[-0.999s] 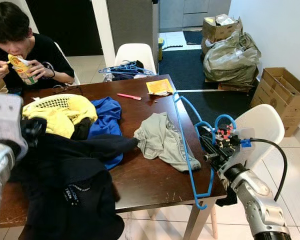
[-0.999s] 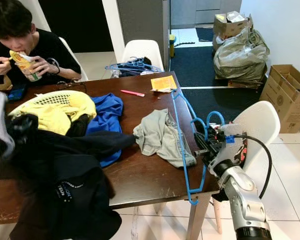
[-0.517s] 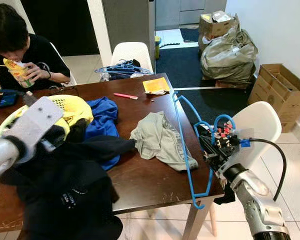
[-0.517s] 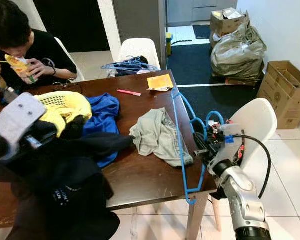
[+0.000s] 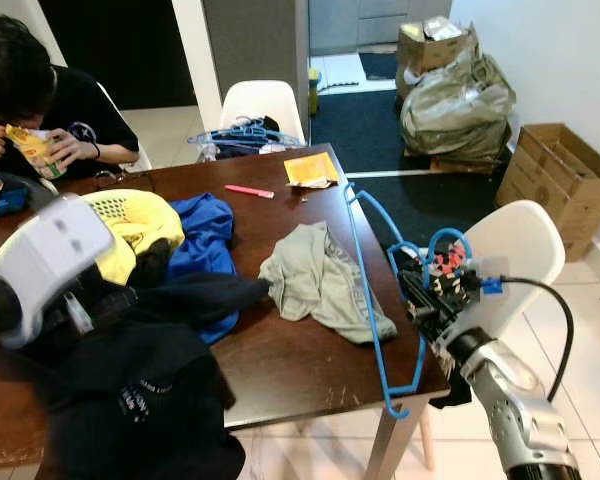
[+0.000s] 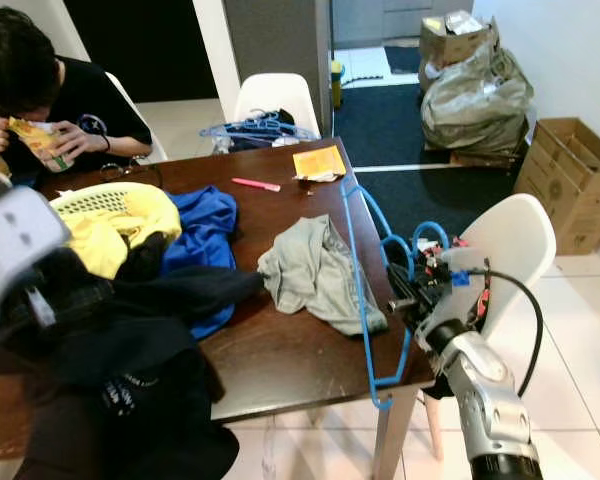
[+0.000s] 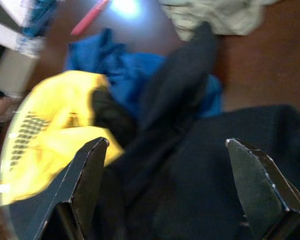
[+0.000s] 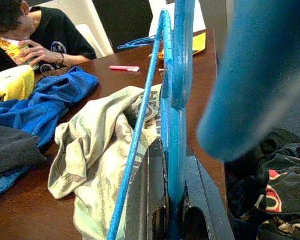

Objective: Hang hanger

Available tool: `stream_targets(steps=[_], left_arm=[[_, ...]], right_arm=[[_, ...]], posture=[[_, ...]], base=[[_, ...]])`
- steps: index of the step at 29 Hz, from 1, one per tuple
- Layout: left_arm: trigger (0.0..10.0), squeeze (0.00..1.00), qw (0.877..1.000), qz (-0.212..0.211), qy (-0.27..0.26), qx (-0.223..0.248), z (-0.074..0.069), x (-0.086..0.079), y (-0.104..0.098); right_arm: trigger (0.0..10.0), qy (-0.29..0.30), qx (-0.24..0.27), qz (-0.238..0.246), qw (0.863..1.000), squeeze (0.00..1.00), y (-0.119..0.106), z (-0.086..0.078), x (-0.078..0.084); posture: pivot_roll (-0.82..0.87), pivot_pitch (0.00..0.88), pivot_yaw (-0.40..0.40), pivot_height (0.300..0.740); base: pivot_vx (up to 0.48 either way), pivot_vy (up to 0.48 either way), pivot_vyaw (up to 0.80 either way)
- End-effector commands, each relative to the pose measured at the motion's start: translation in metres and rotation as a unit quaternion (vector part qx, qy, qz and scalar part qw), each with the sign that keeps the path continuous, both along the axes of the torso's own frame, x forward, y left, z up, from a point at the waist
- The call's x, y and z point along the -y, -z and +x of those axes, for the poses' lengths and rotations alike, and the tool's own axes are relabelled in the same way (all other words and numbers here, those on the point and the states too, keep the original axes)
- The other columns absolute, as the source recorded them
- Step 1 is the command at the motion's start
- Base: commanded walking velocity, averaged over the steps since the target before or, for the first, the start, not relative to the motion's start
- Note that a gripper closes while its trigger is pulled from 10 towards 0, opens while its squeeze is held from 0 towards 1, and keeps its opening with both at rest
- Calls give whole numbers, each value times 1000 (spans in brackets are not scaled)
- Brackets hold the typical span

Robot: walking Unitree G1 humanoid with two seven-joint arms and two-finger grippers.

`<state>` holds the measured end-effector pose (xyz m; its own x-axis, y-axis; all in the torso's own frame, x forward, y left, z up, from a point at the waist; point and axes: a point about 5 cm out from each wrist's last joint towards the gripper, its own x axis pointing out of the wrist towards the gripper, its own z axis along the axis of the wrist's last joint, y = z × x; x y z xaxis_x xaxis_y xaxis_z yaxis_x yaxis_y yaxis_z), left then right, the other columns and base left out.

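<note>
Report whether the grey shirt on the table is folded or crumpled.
Crumpled: the grey shirt lies bunched in loose wrinkles on the table, beside the blue hanger.

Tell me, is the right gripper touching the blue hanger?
Touching. In the right wrist view the right gripper has both black fingers pressed against the blue hanger, whose bar sits clamped between them.
</note>
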<state>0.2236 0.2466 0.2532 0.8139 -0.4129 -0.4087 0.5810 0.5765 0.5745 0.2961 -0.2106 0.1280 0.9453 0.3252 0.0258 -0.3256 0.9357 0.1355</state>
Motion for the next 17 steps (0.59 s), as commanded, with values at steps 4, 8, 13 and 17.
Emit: stream_targets(steps=[4,8,13,17], left_arm=[[10000,482,996,17,45,-72,-19,0,4],[10000,0,990,36,64,-116,-29,0,12],[10000,0,972,150,8,-182,-35,-28,27],[10000,0,954,247,-10,-168,-25,-43,36]], right_arm=[[10000,3,-25,-6,1000,0,10,-3,0],[10000,3,-26,-6,1000,0,10,-3,0],[10000,3,-26,-6,1000,0,10,-2,0],[10000,3,-27,-5,1000,0,10,-2,0]], posture=[[-25,51,73,740],[-25,51,73,740],[-23,57,67,740],[-23,58,67,740]], base=[[0,0,0],[0,0,0],[0,0,0],[0,0,0]])
